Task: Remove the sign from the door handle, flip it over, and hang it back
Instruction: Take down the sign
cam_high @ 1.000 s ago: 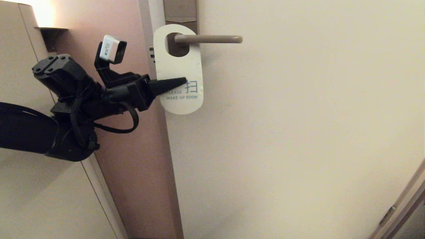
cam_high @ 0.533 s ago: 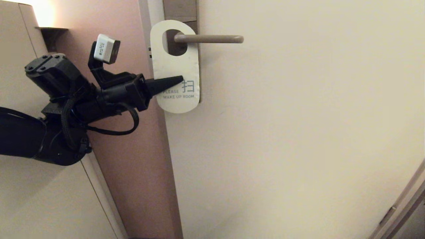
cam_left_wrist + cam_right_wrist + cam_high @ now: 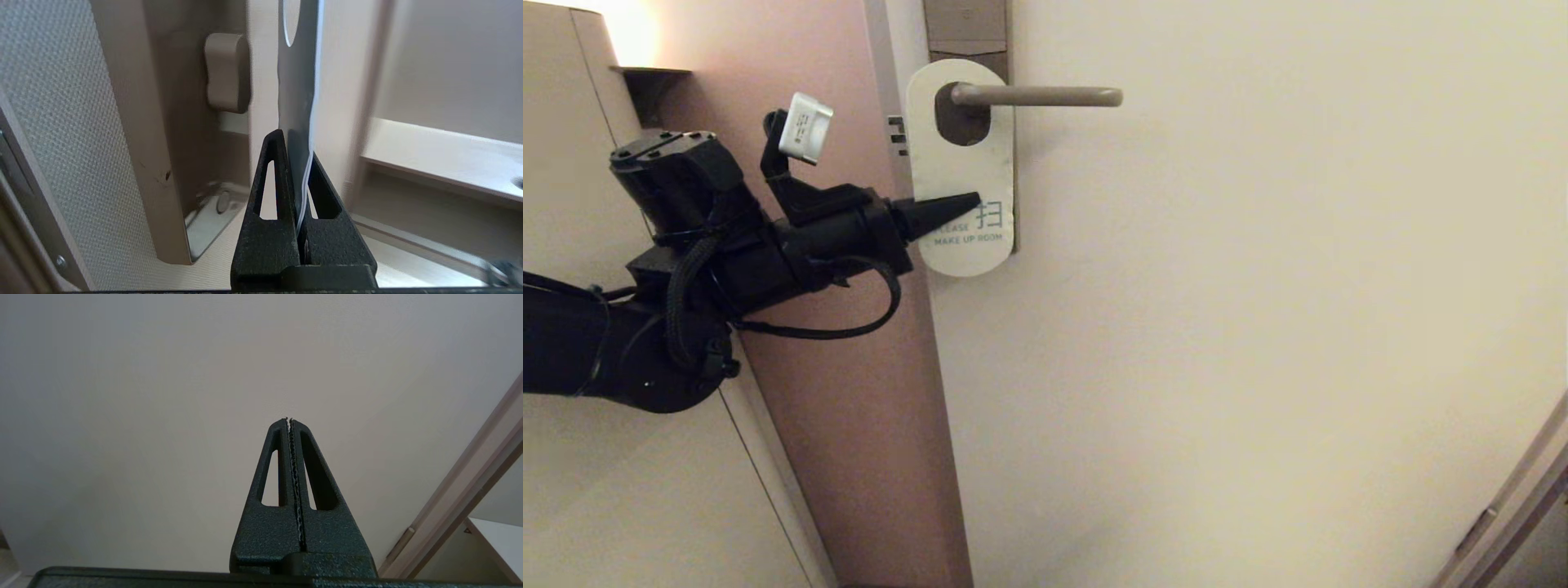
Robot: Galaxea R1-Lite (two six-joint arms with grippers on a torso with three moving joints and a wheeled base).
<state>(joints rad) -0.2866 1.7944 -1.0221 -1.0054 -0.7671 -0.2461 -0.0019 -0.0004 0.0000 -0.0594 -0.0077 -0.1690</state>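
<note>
The sign [image 3: 961, 175] hangs by its oval hole on the door handle [image 3: 1036, 96], white "MAKE UP ROOM" side facing me. My left gripper [image 3: 974, 200] reaches in from the left and is shut on the sign's lower part beside the printed words. In the left wrist view the sign [image 3: 297, 102] shows edge-on, pinched between the black fingers [image 3: 273, 179], with my left gripper [image 3: 296, 153] closed tight on it. The lock's knob [image 3: 227, 73] appears beside the card there. My right gripper [image 3: 289, 421] is shut and empty, facing the plain door, outside the head view.
The brown-grey backplate [image 3: 966, 33] rises above the handle. The door's edge and the pinkish frame [image 3: 849, 392] run down behind my left arm. A wall lamp [image 3: 645, 77] glows at the upper left. A door frame [image 3: 1503, 506] crosses the lower right corner.
My left gripper, still holding the sign, has shifted slightly right and its wrist has rotated; the sign now hangs straighter and narrower against the backplate.
</note>
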